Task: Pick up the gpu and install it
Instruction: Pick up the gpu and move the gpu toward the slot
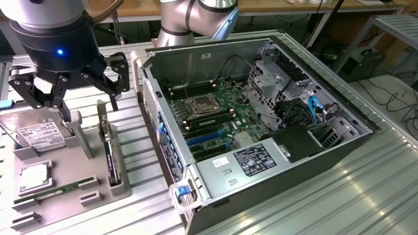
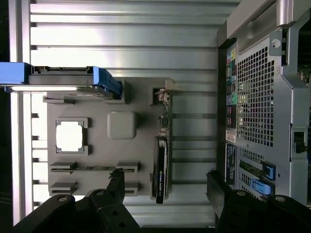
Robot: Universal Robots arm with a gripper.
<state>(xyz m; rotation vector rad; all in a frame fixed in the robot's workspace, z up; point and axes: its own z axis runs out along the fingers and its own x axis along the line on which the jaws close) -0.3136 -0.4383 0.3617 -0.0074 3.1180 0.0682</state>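
Grey fixture tray (image 1: 68,164) lying beneath one black gripper (image 1: 75,105), whose two fingers (image 2: 116,182) are spread wide and hold nothing. One gpu (image 2: 160,167) stands on edge in a tray slot below the gripper. In the wrist view it lines up with the gap between the fingers, untouched. Also on the tray: one hard drive (image 1: 39,134), one processor (image 1: 36,176), one memory stick (image 1: 56,192). One open computer case (image 1: 261,122) lies beyond the gpu.
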